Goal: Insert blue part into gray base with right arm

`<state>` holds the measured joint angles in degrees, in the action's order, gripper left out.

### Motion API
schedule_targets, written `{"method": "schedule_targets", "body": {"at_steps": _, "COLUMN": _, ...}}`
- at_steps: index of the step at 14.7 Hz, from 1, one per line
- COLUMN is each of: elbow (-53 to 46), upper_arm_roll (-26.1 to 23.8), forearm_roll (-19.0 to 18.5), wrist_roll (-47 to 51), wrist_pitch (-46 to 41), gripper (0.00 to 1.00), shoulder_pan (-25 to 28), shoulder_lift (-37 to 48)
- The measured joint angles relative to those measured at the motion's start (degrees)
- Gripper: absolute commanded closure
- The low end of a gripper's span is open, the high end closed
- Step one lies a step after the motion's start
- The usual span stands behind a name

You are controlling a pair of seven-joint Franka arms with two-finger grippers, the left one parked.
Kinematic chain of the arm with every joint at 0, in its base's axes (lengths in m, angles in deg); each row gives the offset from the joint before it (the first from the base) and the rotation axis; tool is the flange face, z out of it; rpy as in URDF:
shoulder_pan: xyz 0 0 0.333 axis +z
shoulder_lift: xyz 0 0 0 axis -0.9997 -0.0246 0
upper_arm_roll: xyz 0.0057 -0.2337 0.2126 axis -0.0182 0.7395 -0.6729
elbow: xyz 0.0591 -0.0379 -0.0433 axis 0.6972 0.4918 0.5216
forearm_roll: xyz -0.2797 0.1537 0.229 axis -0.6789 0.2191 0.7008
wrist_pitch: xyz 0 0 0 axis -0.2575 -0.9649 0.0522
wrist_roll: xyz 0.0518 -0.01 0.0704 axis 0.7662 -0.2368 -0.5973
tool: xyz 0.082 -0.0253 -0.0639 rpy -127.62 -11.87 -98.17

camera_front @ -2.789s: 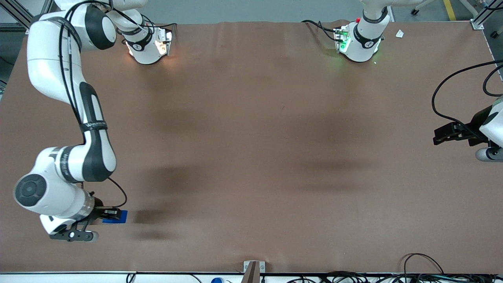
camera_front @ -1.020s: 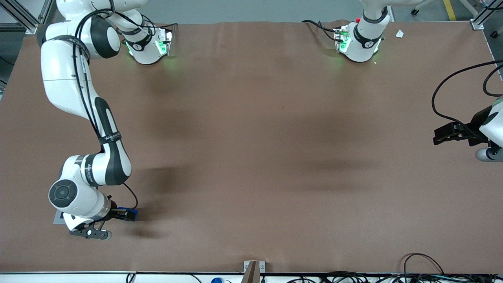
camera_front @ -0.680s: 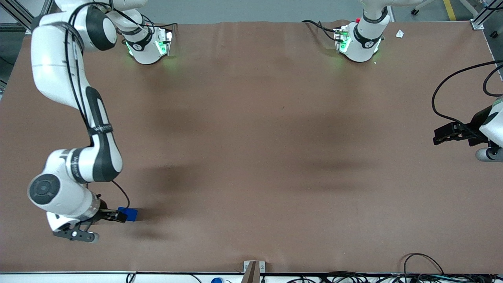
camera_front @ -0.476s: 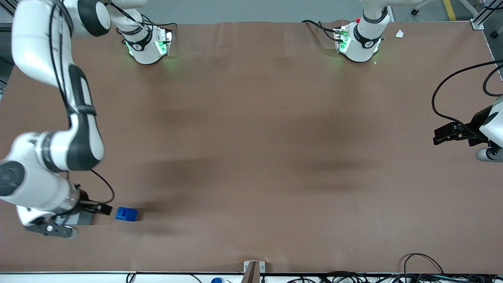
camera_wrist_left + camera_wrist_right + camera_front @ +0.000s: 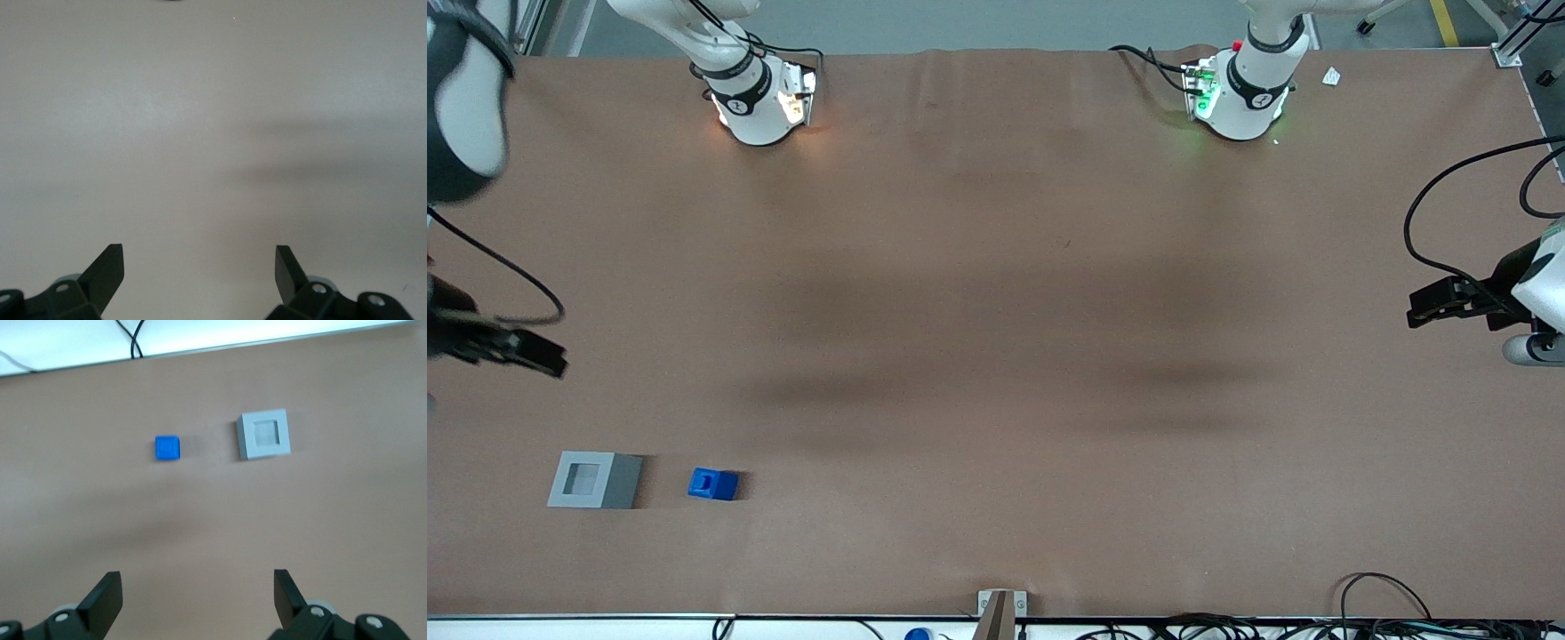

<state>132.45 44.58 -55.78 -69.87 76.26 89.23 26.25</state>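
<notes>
We see right arm (image 5: 458, 107) cut off by upper left frame edge, blurred. Gripper (image 5: 534, 358) at left edge, wrist out of frame; in wrist view gripper (image 5: 198, 600) shows only spread fingertips. Blue part (image 5: 713, 484) notch small but visible.

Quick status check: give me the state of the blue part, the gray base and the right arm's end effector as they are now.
blue part: resting on the table beside the gray base, apart from it, not inserted, not held.
gray base: upright on the table, square recess in its top empty.
end effector: open, holding nothing, raised well clear of both parts, nearer to the front camera than they are.
</notes>
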Motion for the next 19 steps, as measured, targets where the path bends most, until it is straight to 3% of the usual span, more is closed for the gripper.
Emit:
{"method": "schedule_targets", "body": {"at_steps": 3, "elbow": 1.92, "upper_arm_roll": 0.02, "forearm_roll": 1.80, "wrist_roll": -1.05, "wrist_pitch": -3.34, "gripper": 0.00, "shoulder_pan": -1.02, "shoulder_lift": 4.80}}
{"method": "schedule_targets", "body": {"at_steps": 9, "elbow": 21.15, "upper_arm_roll": -0.26, "forearm_roll": 2.05, "wrist_roll": -1.13, "wrist_pitch": 6.44, "gripper": 0.00, "shoulder_pan": -0.97, "shoulder_lift": 15.75}}
{"method": "schedule_targets", "body": {"at_steps": 19, "elbow": 22.50, "upper_arm_roll": -0.18, "forearm_roll": 2.05, "wrist_roll": -2.18, "wrist_pitch": 7.03, "gripper": 0.00, "shoulder_pan": -1.01, "shoulder_lift": 17.42}}
